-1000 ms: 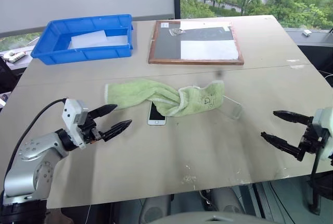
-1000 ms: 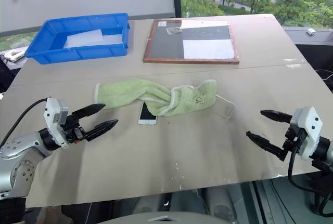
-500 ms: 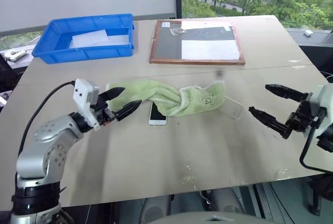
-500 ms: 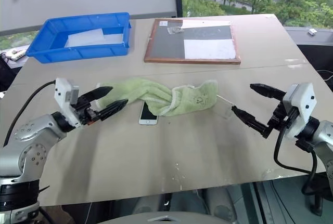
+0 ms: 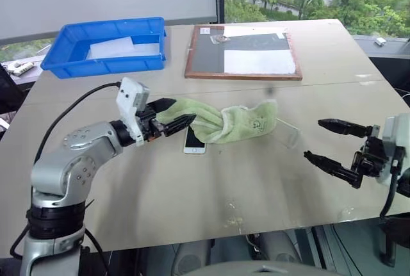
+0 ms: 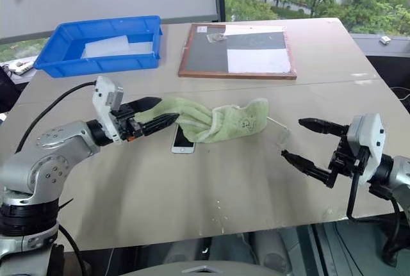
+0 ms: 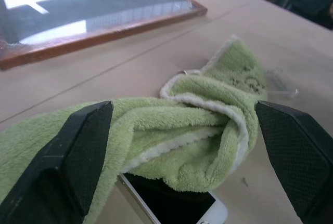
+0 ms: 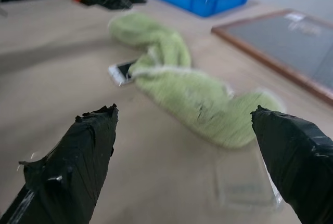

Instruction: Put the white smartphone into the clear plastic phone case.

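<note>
- The left gripper (image 5: pixel 175 115) hangs over the left end of the green towel (image 5: pixel 218 119), its two black fingers spread wide; in the left wrist view the fingers (image 7: pixel 78 156) stand on either side of the towel's bunched folds, with nothing between them in a grip.
- Whether the fingertips touch the towel cannot be told.
- The right gripper (image 5: pixel 327 141) is over the bare table (image 5: pixel 211 193) on the right side, jaws wide apart and empty, pointing toward the towel.
- The white smartphone (image 5: pixel 193 143) lies flat on the table, its upper end tucked under the towel's front edge, its lower end with the home button showing.
- The clear plastic phone case (image 5: pixel 288 131) lies on the table just beside the towel's right end, between the towel and the right gripper.
- A blue bin (image 5: pixel 102 48) and a wood-framed board (image 5: pixel 242 52) sit at the far side of the table.
</note>
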### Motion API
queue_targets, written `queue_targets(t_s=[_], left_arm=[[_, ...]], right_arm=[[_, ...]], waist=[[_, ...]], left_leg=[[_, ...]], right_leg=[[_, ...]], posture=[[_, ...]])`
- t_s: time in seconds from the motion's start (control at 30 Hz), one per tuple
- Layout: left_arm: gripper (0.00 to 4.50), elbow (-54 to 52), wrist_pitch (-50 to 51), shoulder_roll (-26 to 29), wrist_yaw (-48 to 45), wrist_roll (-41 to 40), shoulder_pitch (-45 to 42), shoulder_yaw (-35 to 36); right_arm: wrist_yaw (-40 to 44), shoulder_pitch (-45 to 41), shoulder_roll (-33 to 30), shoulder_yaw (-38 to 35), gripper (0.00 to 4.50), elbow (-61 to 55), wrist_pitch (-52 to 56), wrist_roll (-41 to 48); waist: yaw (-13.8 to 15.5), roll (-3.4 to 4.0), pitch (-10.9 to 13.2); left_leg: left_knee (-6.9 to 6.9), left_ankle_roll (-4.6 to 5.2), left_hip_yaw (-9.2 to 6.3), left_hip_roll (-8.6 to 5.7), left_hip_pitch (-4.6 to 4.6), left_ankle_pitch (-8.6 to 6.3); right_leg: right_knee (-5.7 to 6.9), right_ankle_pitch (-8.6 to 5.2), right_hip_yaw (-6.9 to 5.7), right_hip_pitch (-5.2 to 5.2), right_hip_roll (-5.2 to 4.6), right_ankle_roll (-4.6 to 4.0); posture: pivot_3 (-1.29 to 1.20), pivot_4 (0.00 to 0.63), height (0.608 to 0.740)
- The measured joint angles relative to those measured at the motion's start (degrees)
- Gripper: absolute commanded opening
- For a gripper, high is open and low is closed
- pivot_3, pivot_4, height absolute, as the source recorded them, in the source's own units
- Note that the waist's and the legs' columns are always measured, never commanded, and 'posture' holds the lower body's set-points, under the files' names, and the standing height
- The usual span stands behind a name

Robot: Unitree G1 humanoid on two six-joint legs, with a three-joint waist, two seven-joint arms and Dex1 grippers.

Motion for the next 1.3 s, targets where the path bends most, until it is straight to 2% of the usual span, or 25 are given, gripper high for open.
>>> queue_targets(t_s=[0.13, 0.37, 0.53, 0.63, 0.83, 0.87, 0.9, 1.0, 1.13, 1.3], left_arm=[[4.49, 2.4, -1.35, -0.39, -2.26, 4.06, -3.28, -6.71], [4.49, 11.06, -3.08, -2.53, -5.21, 10.58, -9.47, -14.93], [4.49, 19.06, -8.13, -5.86, -6.71, 18.5, -13.94, -21.93], [3.74, 22.81, -12.1, -8.43, -6.78, 23.26, -15.31, -25.47], [0.78, 25.91, -16.39, -10.45, -7.45, 28.6, -15.8, -27.56], [0.31, 26.13, -16.49, -10.91, -7.48, 28.76, -15.76, -27.23], [0.04, 26.18, -16.5, -11.25, -7.57, 28.75, -15.6, -26.73], [0.04, 26.06, -17.68, -11.99, -8.09, 27.04, -13.7, -23.11], [0.04, 23.34, -18.01, -15.36, -5.4, 18.58, -12.67, -11.05], [0.04, 20.8, -13.47, -8.76, -0.38, 12.54, -13.72, 4.38]], right_arm=[[0.11, 1.96, 1.26, -0.3, 4.5, 1.55, -3.07, -2.89], [-0.01, 6.2, 3.02, -3.44, 4.5, -0.48, -4.21, -2.59], [-0.88, 9.09, 4.91, -3.99, 4.5, -2.81, -5.42, -2.99], [-1.61, 9.11, 5.32, -3.66, 4.5, -3.11, -5.65, -3.66], [-2.37, 6.71, 5.29, -1.69, 4.5, -3.09, -5.65, -3.92], [-2.39, 6.19, 5.09, -1.49, 4.5, -3.0, -5.64, -4.05], [-2.42, 5.36, 4.94, -1.27, 4.5, -2.99, -5.63, -4.18], [-2.47, 4.26, 4.7, -0.75, 4.5, -2.89, -5.56, -4.26], [-2.66, 2.82, 4.65, 0.32, 4.5, -2.73, -5.21, -4.1], [-3.4, 1.79, 4.67, 1.0, 4.5, -2.7, -4.18, -3.67]], waist=[[-0.62, 0.0, 0.0], [-0.52, 0.0, 0.0], [-0.42, 0.0, 0.0], [-0.54, 0.0, 0.0], [-0.48, 0.02, -0.02], [-0.45, 0.02, -0.02], [-0.4, 0.02, -0.02], [-0.43, 0.02, -0.01], [-0.57, -0.02, 0.01], [-0.91, 0.0, 0.0]], left_leg=[[-0.01, 0.0, 0.05, 0.01, 0.02, 0.0], [-0.01, 0.0, 0.0, 0.01, 0.01, 0.0], [0.01, 0.0, 0.01, -0.01, 0.0, 0.0], [0.01, 0.0, 0.02, -0.01, 0.01, 0.0], [0.02, 0.0, 0.01, -0.01, 0.03, 0.0], [0.02, 0.0, 0.01, -0.01, 0.03, 0.0], [0.02, 0.0, 0.0, -0.01, 0.02, 0.0], [0.02, 0.0, -0.01, -0.01, 0.0, 0.0], [0.04, 0.0, -0.03, 0.0, -0.01, 0.0], [0.02, 0.0, -0.03, 0.05, 0.09, 0.0]], right_leg=[[0.01, 0.03, 0.06, -0.01, 0.0, 0.04], [0.03, 0.03, 0.03, 0.0, 0.03, 0.05], [0.03, 0.04, 0.04, 0.0, 0.02, 0.06], [0.03, 0.04, 0.05, 0.0, 0.02, 0.06], [0.05, 0.04, 0.05, 0.0, 0.01, 0.06], [0.05, 0.04, 0.05, 0.01, 0.01, 0.06], [0.05, 0.04, 0.04, 0.01, 0.01, 0.06], [0.05, 0.04, 0.04, 0.0, 0.01, 0.05], [0.05, 0.05, 0.01, 0.0, -0.01, 0.05], [0.16, 0.04, 0.03, 0.0, 0.06, 0.06]], posture=[[0.0, 0.15, 0.74], [0.0, 0.15, 0.74], [0.0, 0.15, 0.74], [0.0, 0.15, 0.74], [0.0, 0.15, 0.74], [0.0, 0.15, 0.74], [0.0, 0.15, 0.74], [0.0, 0.15, 0.74], [0.0, 0.15, 0.74], [0.0, 0.15, 0.74]])
